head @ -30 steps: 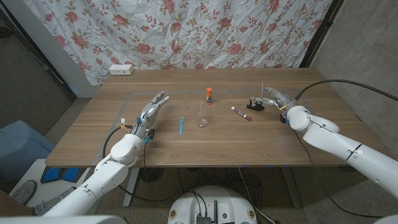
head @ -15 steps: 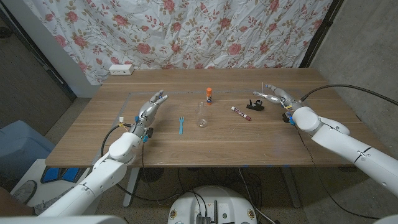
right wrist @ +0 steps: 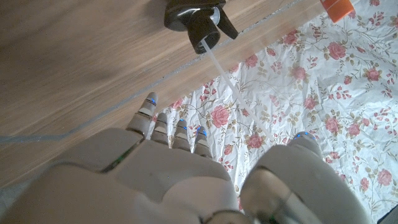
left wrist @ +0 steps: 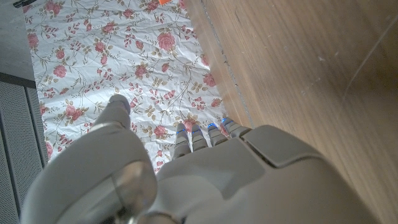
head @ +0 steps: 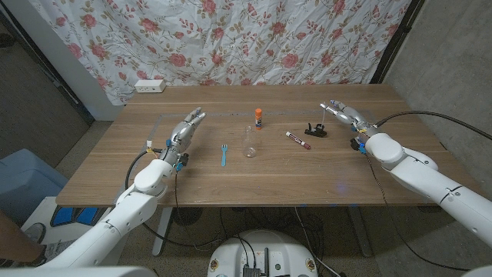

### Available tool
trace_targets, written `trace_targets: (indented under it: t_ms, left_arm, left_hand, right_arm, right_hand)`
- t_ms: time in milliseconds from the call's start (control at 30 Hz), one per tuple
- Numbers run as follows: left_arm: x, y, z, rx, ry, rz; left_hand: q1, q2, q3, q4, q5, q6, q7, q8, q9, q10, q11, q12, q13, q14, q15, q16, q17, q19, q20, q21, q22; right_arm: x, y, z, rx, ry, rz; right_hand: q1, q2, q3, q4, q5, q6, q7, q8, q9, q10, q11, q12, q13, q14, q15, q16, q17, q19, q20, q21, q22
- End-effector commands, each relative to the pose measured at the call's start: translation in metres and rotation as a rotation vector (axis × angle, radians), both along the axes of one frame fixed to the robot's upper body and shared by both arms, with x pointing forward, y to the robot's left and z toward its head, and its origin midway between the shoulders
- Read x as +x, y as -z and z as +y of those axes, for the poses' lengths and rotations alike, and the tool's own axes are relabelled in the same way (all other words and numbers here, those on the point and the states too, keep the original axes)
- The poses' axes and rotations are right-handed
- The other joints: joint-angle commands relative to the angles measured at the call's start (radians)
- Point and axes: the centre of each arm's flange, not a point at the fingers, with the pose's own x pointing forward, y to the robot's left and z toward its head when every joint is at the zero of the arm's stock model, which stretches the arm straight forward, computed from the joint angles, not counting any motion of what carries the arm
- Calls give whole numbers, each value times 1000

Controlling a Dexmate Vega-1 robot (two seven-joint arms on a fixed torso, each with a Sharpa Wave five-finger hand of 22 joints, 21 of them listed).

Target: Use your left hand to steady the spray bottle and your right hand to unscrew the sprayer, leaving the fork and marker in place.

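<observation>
The right hand has pulled back from the work, and that is the main change. Largest first, the wooden table (head: pixel 138 165) carries everything. On it the right hand (head: pixel 342 115) has drawn away from the sprayer (head: pixel 314 129) over the last second and now hangs beyond it, on the side away from the spray bottle (head: pixel 249 143), fingers apart and grasping nothing. The left hand (head: pixel 187 129) has barely shifted; it sits well apart from the bottle, past the fork (head: pixel 224 155), released and empty too. The clear bottle stands upright near the table's middle with no top on it. The black sprayer lies on the wood well apart from the bottle, beyond the marker (head: pixel 297 139), its dip tube (right wrist: pixel 219 66) free in the air. The glue stick (head: pixel 258 116) stands just behind the bottle. Fork and marker look undisturbed, so I judge the unscrewing finished and the right arm retiring
</observation>
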Motion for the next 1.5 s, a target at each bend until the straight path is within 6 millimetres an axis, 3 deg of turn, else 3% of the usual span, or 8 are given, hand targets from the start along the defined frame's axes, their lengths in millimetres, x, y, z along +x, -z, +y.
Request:
trace_targets:
  t_ms: [33,333,733,1100,1500]
  left_arm:
    - [9,-4,7,-18,18,-4]
    - [18,-8,9,-33,3,-24]
    - [27,-14,-3,-53,-31,-50]
    - [32,-14,-17,-103,-41,-71]
    - [41,-9,-29,-148,-43,-50]
  left_hand:
    - [-20,9,-4,9,3,11,0,0,1,9,0,2,0,4,-5,6,4,5,-11,3,2]
    - [-37,20,-4,16,5,16,4,1,1,10,5,1,0,6,-6,5,5,7,-13,3,2]
    - [-68,42,-4,33,9,16,6,-1,1,10,11,0,0,8,-6,6,6,10,-15,3,2]
    - [-84,55,-1,38,12,23,12,0,1,15,11,1,0,14,-6,7,5,16,-16,4,2]
    - [-94,66,4,38,14,36,19,2,0,23,13,3,-1,23,-7,7,3,21,-14,5,2]
  right_arm:
    - [5,1,2,162,-86,-52]
    - [13,2,5,256,-145,-61]
    - [23,6,5,383,-229,-63]
    - [34,14,13,482,-263,-72]
    - [38,26,21,550,-282,-67]
  right_hand:
    - [-29,2,-6,17,6,15,-4,6,-2,16,-9,2,0,-2,-9,-1,-1,-8,-23,3,2]
    - [-52,11,-12,30,5,18,4,5,-3,18,-17,1,-2,0,-14,1,-5,-11,-37,7,2]
    - [-99,39,-20,57,4,15,27,2,-5,30,-24,0,-4,11,-37,6,-11,-10,-65,13,2]
    - [-134,72,-22,78,5,24,44,4,-5,54,-21,4,-5,33,-45,13,-17,8,-73,20,2]
    - [-154,92,-23,88,7,31,50,4,-6,66,-19,4,-6,38,-51,14,-21,13,-80,20,2]
